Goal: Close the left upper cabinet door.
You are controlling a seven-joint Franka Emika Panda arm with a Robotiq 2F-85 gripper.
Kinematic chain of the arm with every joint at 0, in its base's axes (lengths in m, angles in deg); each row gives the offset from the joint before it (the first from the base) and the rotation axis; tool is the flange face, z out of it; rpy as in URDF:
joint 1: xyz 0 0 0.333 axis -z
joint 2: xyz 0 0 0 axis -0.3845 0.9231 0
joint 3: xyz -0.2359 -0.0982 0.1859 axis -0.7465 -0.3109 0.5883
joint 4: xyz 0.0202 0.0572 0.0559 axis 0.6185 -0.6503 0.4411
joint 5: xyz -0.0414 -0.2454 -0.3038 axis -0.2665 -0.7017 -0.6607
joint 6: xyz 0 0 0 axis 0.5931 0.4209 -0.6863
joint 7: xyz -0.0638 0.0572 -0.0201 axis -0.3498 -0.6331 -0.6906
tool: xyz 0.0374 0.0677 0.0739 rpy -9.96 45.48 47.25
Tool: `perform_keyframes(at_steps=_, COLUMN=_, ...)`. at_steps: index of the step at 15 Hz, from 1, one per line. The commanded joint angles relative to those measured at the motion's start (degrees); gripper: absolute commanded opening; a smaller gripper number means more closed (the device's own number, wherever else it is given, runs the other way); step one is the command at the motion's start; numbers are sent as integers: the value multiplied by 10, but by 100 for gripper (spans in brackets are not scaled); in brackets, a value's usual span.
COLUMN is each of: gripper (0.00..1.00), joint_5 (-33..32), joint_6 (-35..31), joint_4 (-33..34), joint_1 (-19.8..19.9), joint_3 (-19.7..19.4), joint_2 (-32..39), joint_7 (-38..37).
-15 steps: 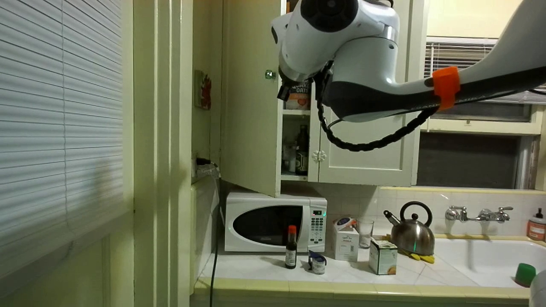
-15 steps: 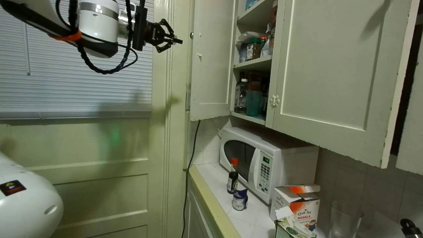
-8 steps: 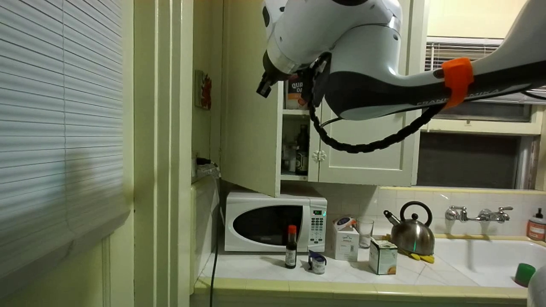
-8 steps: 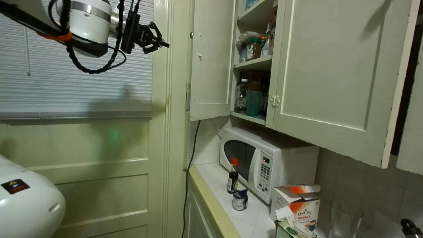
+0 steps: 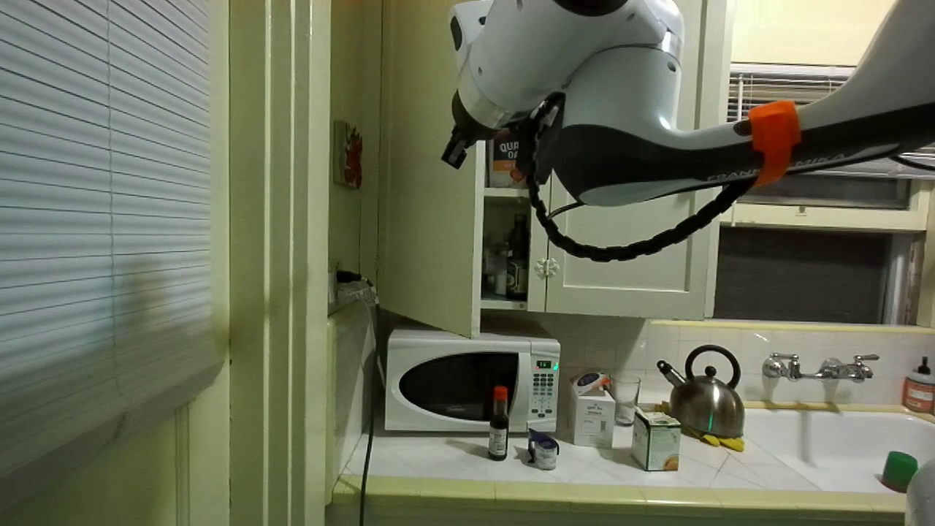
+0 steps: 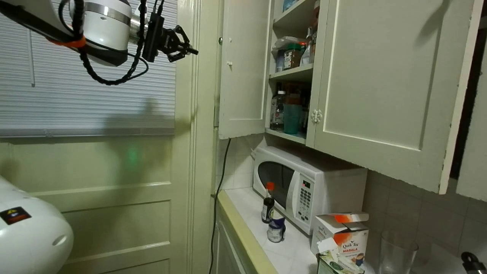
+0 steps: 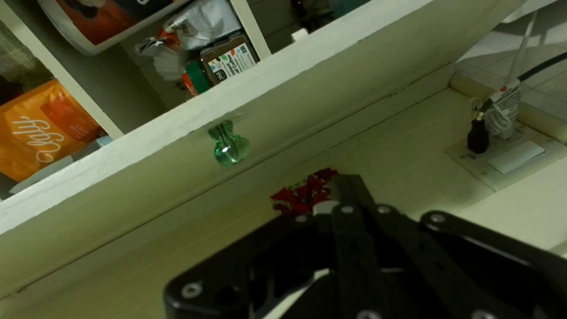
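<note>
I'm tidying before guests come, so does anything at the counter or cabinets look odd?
The left upper cabinet door stands open, exposing the shelves, and the Quik Tea box gapes at its top. I see no spill.

- In an exterior view, the gripper (image 6: 194,51) shows a wider gap to the left upper cabinet door (image 6: 245,76) than a second ago, slightly narrower than half a second ago.
- The shadow (image 6: 146,121) lies farther left on the blind (image 6: 95,83).
- In an exterior view, the arm (image 5: 621,95) now covers the knob (image 7: 229,144), visible a second ago.
- The orange band (image 5: 774,142) sits farther right and higher than a second ago.
- The display (image 6: 306,184) shows red, previously green.
</note>
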Motion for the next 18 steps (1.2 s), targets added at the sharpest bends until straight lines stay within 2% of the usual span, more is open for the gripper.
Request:
perform_keyframes(at_steps=1, gripper=0, joint_5=-25, joint_6=-14, joint_4=12, joint_1=34, joint_3=4, joint_2=22, joint_7=-24)
perform_keyframes(at_steps=7, gripper=0, joint_5=-140, joint_6=-1, joint_4=30, joint_1=75, joint_3=4, joint_2=70, joint_7=-96)
perform_keyframes(at_steps=11, gripper=0, joint_5=-206, joint_6=8, joint_4=39, joint_1=78, joint_3=-8, joint_2=97, joint_7=-144)
perform_keyframes(at_steps=18, gripper=0, joint_5=-234, joint_6=45, joint_4=41, joint_1=79, joint_3=-40, joint_2=113, joint_7=-152)
